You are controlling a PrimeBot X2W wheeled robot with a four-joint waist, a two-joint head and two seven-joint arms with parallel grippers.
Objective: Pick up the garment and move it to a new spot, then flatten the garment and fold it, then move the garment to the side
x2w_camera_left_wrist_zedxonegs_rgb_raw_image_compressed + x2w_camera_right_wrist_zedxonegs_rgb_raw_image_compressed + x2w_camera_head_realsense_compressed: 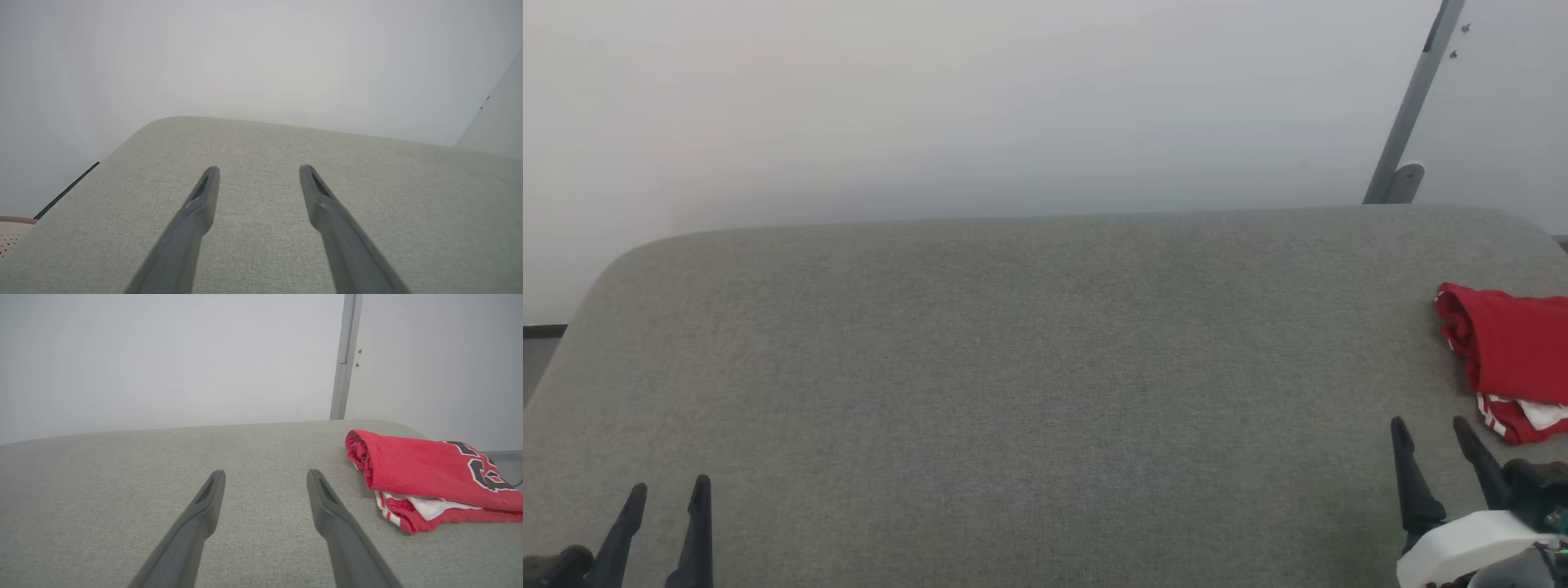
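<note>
The garment (1512,351) is a red shirt with white and striped trim, lying folded in a thick bundle at the far right edge of the grey fabric table (1029,359). In the right wrist view the garment (425,473) shows black white-outlined lettering on top. My right gripper (1429,426) stands open just below and left of it, apart from the cloth, with nothing between its fingers; the same open gripper (265,475) shows in its own wrist view. My left gripper (671,488) is open and empty at the lower left, also seen open (259,170) over bare table.
A pale wall runs behind the table. A grey slanted post (1409,106) rises at the back right. The table has rounded far corners, and a strip of floor (539,351) shows past its left side.
</note>
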